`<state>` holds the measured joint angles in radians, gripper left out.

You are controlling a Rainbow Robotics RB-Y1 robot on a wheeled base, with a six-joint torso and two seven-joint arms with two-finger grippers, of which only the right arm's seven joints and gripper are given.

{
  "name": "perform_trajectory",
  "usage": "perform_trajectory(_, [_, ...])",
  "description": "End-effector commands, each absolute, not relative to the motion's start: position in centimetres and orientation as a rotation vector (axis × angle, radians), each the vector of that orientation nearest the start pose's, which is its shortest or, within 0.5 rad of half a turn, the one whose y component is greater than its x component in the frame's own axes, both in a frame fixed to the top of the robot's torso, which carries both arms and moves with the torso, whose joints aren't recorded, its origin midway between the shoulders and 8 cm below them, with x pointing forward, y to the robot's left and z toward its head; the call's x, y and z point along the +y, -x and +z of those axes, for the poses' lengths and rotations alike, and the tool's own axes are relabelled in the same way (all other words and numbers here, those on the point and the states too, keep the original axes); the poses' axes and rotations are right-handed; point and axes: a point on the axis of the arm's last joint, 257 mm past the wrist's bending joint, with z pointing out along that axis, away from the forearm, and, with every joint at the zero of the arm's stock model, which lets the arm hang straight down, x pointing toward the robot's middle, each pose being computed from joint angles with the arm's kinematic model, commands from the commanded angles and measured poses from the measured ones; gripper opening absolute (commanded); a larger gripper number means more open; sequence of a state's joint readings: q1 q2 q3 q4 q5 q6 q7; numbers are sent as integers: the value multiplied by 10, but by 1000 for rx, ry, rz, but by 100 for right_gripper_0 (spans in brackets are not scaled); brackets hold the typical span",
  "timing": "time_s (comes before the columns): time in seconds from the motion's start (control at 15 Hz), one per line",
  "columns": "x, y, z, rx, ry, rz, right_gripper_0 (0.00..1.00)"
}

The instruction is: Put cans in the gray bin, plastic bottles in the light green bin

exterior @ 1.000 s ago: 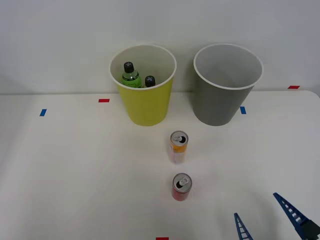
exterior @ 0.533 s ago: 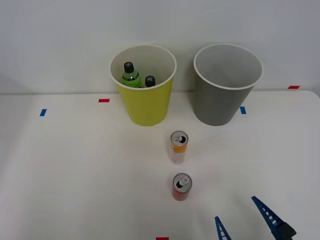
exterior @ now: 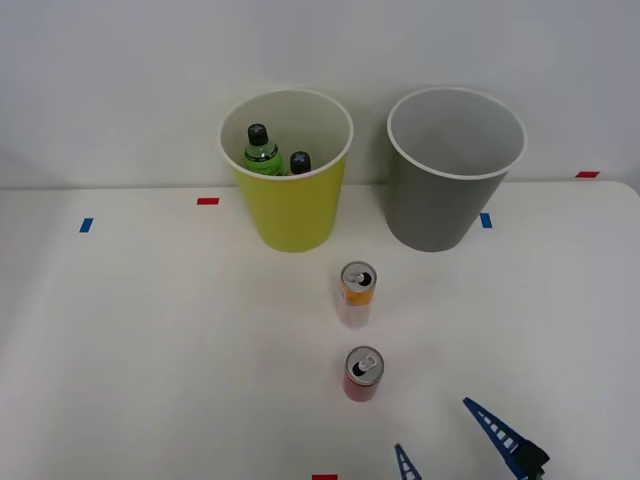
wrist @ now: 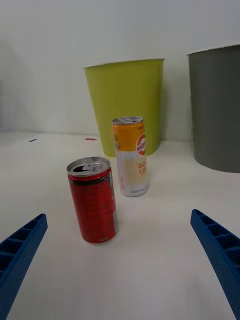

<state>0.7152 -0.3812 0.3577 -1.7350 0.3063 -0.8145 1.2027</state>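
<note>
A red can (exterior: pixel 362 374) (wrist: pixel 94 199) stands upright on the white table, and an orange-yellow and pale pink can (exterior: pixel 356 294) (wrist: pixel 131 155) stands just behind it. Two black-capped plastic bottles (exterior: pixel 262 150) (exterior: pixel 299 163) sit inside the light green bin (exterior: pixel 290 208) (wrist: pixel 127 100). Beside that bin, to its right, is the gray bin (exterior: pixel 447 195) (wrist: pixel 217 105). My right gripper (exterior: pixel 436 433) (wrist: pixel 120 260) is open, low at the near right of the red can, its blue fingers apart and holding nothing.
Small red and blue tape marks (exterior: pixel 207 201) (exterior: pixel 86 225) (exterior: pixel 485 220) dot the table (exterior: pixel 150 340). A white wall stands right behind the bins.
My right gripper has slid left and toward the red can, staying open. The cans, bottles and bins have not moved.
</note>
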Motion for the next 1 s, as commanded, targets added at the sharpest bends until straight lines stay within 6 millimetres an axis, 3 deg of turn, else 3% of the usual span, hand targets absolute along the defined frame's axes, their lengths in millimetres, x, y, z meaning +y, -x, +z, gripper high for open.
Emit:
perform_trajectory(0.07, [-115,-265,-270,1379,415,446,100])
perform_trajectory(0.6, [-82,-298,-288,1344,388,516,100])
perform_trajectory(1.0, [-59,-334,-284,1318,487,447,100])
